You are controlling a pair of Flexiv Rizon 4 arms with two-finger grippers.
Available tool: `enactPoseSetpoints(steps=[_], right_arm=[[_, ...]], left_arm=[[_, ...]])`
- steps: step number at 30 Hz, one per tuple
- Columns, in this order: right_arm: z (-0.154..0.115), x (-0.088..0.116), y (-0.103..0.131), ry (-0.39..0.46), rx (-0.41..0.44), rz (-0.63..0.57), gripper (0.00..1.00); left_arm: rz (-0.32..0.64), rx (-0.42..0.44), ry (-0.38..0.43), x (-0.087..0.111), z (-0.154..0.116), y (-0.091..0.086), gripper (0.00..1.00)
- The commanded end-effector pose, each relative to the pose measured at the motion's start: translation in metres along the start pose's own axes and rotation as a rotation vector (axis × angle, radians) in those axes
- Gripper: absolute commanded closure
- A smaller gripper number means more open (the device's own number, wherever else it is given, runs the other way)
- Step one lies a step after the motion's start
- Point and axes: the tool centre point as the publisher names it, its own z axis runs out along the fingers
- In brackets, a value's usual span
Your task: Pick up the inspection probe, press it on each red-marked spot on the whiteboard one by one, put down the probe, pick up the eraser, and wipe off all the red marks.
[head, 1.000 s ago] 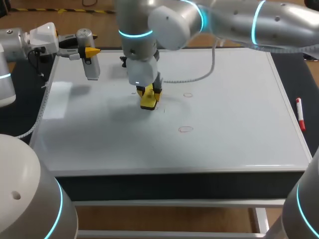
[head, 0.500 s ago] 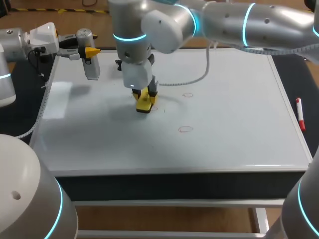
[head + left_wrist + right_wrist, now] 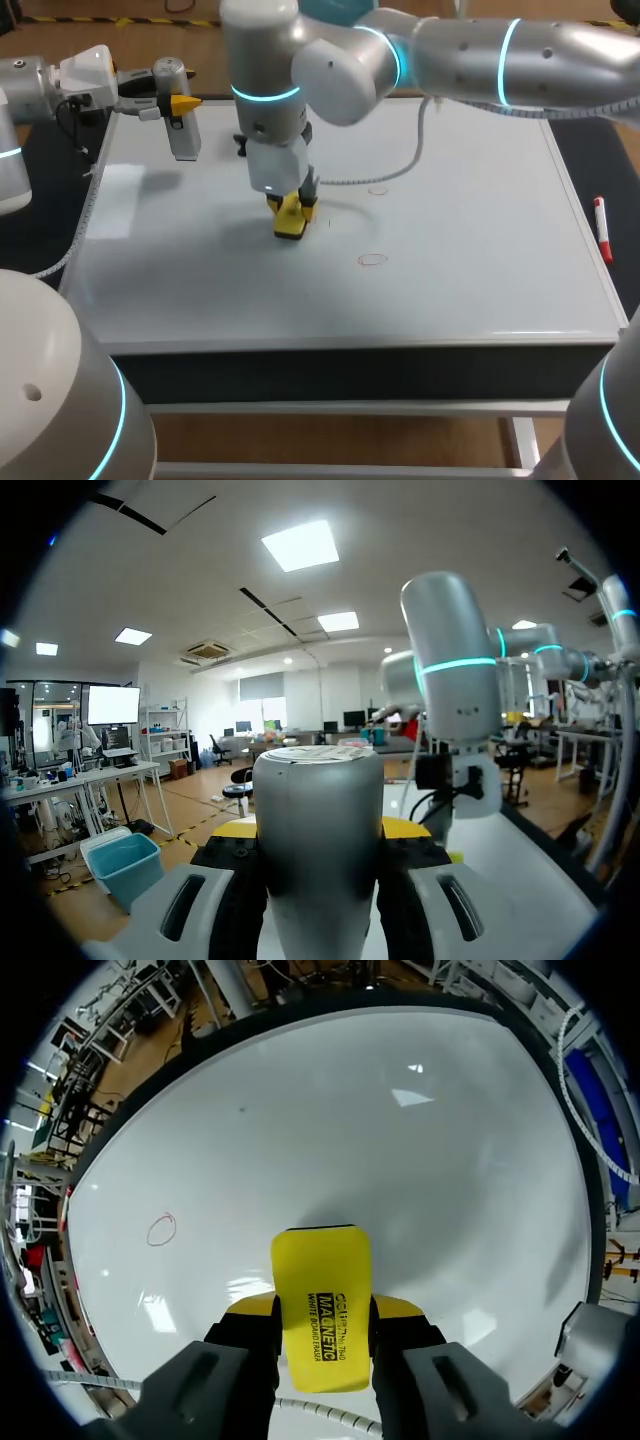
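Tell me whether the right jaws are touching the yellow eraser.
Touching. The right wrist view shows the right jaws pressed against both sides of the eraser, no gap visible.

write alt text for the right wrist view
A yellow eraser, clamped from both sides by the right arm's jaws, points down at a whiteboard. One small red circle is drawn on the board, ahead of the eraser and off to one side.
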Motion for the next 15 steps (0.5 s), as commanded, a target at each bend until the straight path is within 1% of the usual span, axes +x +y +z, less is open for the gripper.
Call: enactPoseSetpoints(steps=[1, 8, 15], right_arm=[[0.003, 0.001, 0.000, -0.009, 0.002, -0.007, 1.00], [0.010, 0.000, 0.000, -0.009, 0.000, -0.011, 1.00], [0.014, 0.005, -0.002, -0.004, -0.005, 0.002, 1.00]], left_arm=[[0.000, 0.001, 0.002, -0.001, 0.000, 0.000, 1.00], [0.000, 0.001, 0.002, -0.001, 0.000, 0.000, 1.00], [0.000, 0.001, 0.002, -0.001, 0.000, 0.000, 1.00]])
